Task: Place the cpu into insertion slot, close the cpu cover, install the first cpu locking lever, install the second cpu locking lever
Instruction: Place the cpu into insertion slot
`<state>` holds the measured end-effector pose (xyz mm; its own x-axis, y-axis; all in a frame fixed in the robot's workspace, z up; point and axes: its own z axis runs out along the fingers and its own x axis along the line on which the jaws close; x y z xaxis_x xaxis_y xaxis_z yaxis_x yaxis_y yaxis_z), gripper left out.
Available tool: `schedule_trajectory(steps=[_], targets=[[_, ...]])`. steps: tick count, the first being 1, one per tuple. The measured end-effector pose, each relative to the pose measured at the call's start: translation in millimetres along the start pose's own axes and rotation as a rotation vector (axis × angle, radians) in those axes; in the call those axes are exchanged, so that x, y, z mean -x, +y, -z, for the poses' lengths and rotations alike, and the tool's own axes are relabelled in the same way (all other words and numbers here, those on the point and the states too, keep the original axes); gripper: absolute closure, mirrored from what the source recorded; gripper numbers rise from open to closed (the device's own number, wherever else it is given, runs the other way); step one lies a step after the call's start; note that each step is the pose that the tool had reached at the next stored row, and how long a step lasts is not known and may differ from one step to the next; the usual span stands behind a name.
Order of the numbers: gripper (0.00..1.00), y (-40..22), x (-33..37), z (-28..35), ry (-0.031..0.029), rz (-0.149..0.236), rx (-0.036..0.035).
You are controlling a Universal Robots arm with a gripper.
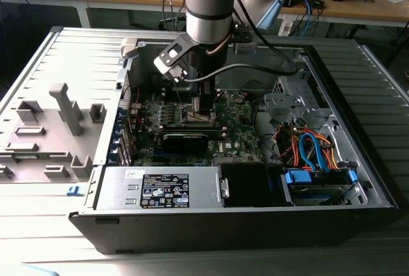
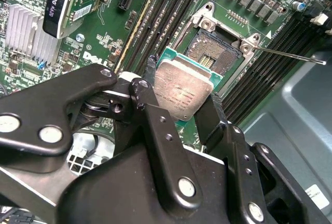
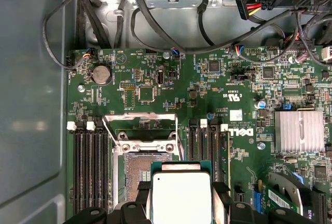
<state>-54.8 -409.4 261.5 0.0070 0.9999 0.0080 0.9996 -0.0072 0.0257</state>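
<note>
At the exterior view's left a grey moulded fixture (image 1: 57, 116) lies beside the open computer case (image 1: 255, 222). Near the middle, the arm reaches down into the case and sets its end effector (image 1: 203, 107) low over the green motherboard (image 1: 236, 132). Towards the exterior view's right are the drive bay and a bundle of orange and blue cables (image 1: 313, 148). By the look of things the job is at its first step. In both wrist views the end effector (image 2: 181, 92) (image 3: 181, 198) is clamped narrow on two opposite edges of the cpu (image 2: 182, 86) (image 3: 181, 195), which hangs just beside and above the insertion slot (image 2: 215, 53) (image 3: 137, 164), not seated in it. The slot's tan contact field lies bare, so none of the four steps appears finished. The first wrist view adds the cpu cover (image 3: 139, 115) standing raised behind the slot, with the whole board around it. The second wrist view gives instead a closer, slanted look at the cpu's silvery top and a thin wire locking lever (image 2: 290, 54) swung free of the slot's corner.
</note>
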Motion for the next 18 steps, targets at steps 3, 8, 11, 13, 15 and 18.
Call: schedule_trajectory(steps=[3,8,11,13,15,18], targets=[[0.45,0.0,0.0,-0.5,0.0000,-0.001,0.0000],[0.45,0.0,0.0,-1.3,-0.0001,-0.004,0.0000],[0.45,-0.1,0.0,-1.8,-0.0002,-0.006,0.0000],[0.45,0.0,0.0,-2.3,-0.0002,-0.007,0.0000],[0.45,-0.1,0.0,-3.9,-0.0004,-0.012,0.0001],[0.45,-0.1,0.0,-4.9,-0.0003,-0.013,0.0001]])
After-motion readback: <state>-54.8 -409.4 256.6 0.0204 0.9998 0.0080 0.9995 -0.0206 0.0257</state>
